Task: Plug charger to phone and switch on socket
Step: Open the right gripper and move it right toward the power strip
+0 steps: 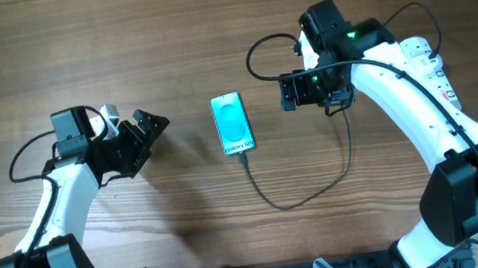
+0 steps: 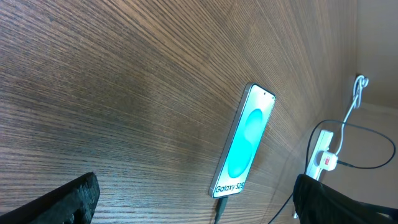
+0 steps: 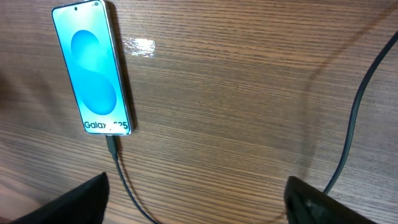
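Wood-grain surface (image 1: 120, 39) carrying three things.
The phone (image 1: 232, 124) lies screen-up near the middle. The charger (image 1: 301, 201) joins its near end and curves toward the socket (image 1: 434, 67) by the right edge.

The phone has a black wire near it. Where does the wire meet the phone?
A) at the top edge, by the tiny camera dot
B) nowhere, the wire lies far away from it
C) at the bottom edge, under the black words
C: in the right wrist view the charger has its connector end pushed into the bottom edge of the phone, right under the black words.
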Robot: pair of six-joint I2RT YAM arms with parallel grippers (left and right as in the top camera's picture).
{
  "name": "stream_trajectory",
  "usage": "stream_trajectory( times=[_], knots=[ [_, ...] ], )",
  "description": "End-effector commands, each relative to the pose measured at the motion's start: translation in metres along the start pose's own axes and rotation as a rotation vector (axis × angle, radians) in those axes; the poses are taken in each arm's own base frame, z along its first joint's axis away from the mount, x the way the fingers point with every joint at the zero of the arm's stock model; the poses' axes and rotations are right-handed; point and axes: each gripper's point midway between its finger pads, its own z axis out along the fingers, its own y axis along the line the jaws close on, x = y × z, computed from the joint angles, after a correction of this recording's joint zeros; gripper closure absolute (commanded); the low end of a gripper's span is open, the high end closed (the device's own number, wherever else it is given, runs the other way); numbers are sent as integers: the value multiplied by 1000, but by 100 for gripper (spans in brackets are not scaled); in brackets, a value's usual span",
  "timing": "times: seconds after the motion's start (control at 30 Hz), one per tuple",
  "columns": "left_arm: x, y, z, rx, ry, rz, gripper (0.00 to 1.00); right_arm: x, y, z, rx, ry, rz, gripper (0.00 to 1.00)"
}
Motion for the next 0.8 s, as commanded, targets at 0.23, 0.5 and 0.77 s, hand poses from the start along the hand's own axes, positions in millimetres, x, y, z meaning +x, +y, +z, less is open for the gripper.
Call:
stream_trajectory(
  times=[0.23,0.5,0.77],
  knots=[
    [0,-1,0,-1,-1,27,0,9,3,-9,-10,20,-7,96],
    [0,-1,0,-1,-1,27,0,21,-8,-37,18,82,46,96],
    [0,-1,0,-1,-1,27,0,-7,-56,-99,176,-56,184,96]
  ],
)
